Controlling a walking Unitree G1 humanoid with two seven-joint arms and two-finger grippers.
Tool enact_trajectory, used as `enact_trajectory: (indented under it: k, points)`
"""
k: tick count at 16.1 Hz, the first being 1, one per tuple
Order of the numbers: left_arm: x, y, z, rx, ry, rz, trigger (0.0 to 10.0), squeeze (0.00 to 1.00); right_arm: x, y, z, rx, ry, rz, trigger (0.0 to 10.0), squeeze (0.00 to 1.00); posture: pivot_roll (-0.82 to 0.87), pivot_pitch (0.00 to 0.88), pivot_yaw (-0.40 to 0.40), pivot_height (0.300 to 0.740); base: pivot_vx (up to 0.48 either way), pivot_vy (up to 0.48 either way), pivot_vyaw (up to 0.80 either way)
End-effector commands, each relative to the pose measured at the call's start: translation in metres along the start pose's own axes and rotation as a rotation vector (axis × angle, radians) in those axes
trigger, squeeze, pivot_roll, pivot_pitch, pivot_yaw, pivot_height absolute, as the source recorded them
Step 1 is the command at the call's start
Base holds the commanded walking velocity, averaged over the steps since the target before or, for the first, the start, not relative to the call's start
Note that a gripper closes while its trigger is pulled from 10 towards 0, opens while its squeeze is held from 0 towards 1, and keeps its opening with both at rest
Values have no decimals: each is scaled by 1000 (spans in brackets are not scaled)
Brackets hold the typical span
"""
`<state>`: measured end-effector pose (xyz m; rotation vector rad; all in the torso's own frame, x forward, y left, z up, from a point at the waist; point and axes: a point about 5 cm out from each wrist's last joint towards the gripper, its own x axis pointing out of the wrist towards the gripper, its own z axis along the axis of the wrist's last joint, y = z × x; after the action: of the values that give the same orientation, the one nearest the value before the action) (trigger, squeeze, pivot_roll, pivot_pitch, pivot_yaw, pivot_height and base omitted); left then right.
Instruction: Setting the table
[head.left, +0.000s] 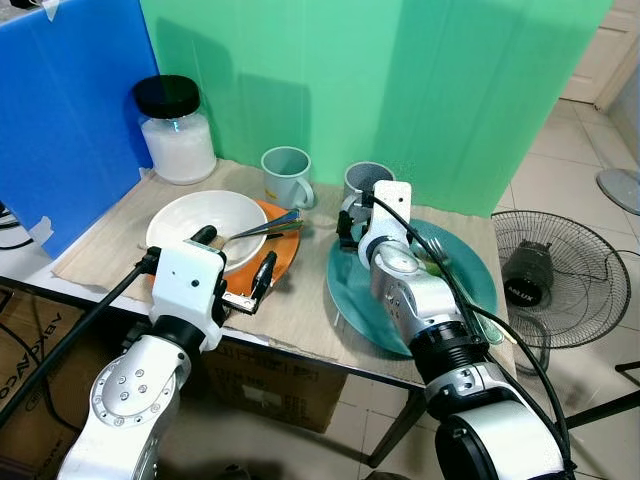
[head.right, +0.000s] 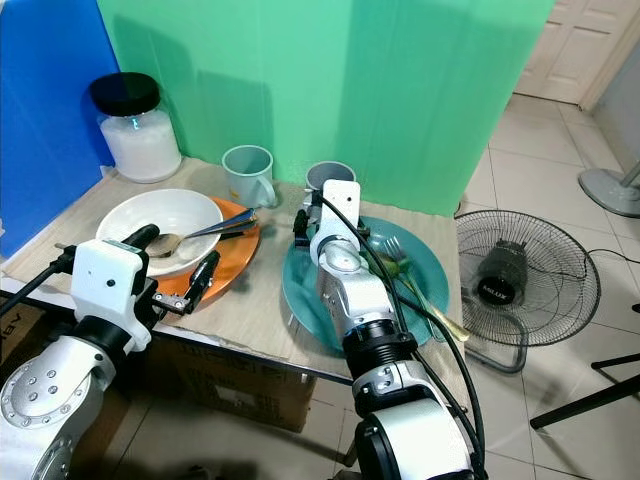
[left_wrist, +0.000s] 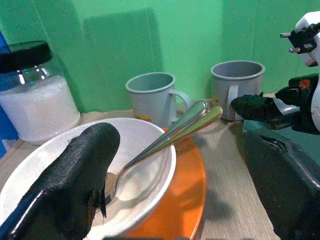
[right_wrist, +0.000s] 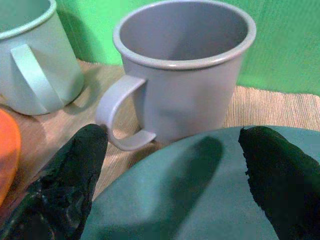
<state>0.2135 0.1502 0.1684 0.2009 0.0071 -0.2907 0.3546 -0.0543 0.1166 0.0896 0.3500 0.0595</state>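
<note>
Right gripper (right_wrist: 170, 165) hovering open-fingered before the grey enamel-look mug (right_wrist: 182, 75).
The mug is standing just ahead, beside the round teal plate (right_wrist: 200, 200); it is likely rigid, light and slippery, so its handle looks the surest hold.

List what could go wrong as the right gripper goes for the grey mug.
The right gripper, open, hovers over the teal plate rim in front of the grey mug; dipping could tip the plate and its fork. The mug's handle faces one finger; a nudge could spin it into the light green mug.
</note>
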Motion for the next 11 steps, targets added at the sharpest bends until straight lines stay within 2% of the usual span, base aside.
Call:
enact_trajectory:
  k: [1,9,11]
  points:
    - [-1,-3,0,0,5,-22,10000,0,-9,59,20,60,-39,148,10000,0,-30,49,-51,740,0,0,0]
    - [-8,-4,0,0,19,-22,10000,0,-12,87,17,71,-43,186,10000,0,-4,59,-66,740,0,0,0]
    - [-9,-4,0,1,21,-21,10000,0,-12,89,16,70,-40,189,10000,0,0,61,-68,740,0,0,0]
